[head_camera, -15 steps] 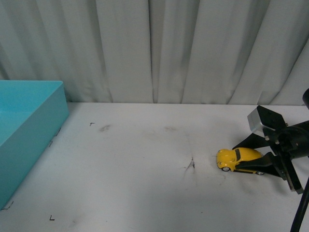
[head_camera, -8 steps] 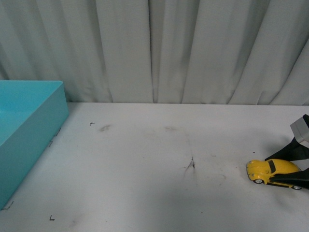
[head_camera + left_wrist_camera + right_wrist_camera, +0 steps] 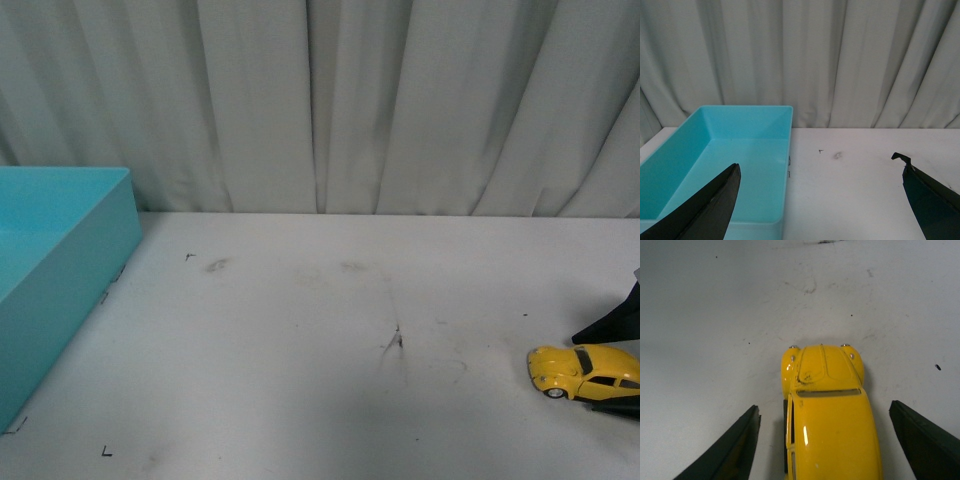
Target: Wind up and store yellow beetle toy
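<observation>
While the yellow beetle toy (image 3: 827,420) sits on the white bench (image 3: 715,315), we see our right tool (image 3: 824,409) spread apart, one finger on each side of it.

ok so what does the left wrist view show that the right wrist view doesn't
Only the left wrist view: the teal bin, the curtain and the open left pincer, which holds nothing. Only the right wrist view: the yellow beetle toy, sitting inside the open right pincer with a gap on each side. Both: the scuffed white table.
</observation>
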Robot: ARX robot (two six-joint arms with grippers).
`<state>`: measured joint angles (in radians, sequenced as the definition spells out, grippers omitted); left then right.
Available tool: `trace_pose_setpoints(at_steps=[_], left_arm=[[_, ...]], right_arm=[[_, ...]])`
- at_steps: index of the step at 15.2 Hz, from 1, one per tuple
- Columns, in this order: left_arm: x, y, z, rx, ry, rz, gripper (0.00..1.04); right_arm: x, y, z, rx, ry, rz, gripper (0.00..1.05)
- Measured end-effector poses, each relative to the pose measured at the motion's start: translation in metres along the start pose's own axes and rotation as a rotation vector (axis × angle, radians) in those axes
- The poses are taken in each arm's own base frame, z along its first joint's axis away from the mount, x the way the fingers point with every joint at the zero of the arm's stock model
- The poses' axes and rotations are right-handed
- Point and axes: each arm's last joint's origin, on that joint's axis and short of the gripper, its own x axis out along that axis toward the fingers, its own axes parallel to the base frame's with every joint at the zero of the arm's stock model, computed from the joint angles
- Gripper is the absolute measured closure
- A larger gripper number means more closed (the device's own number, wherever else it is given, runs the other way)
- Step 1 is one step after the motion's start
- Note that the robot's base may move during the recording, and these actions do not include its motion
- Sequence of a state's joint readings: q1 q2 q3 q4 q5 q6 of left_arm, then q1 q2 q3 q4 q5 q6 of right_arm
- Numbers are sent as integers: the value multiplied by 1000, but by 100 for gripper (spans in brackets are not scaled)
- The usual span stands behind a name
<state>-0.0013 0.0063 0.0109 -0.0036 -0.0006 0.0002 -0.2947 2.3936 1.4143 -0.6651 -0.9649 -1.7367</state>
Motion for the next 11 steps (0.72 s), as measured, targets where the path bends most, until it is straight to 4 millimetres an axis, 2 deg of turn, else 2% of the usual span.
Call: trace_pose_setpoints(at_steps=[3,4,11], left_arm=[[0,0,0,0,0,0,7],[0,0,0,0,0,0,7],[0,0,0,0,0,0,7]], right_arm=[[0,-1,0,-6,-4,-5,5],[0,-1,0,-9,-4,-7,8],[0,-2,0,-24,-1,-17,7]])
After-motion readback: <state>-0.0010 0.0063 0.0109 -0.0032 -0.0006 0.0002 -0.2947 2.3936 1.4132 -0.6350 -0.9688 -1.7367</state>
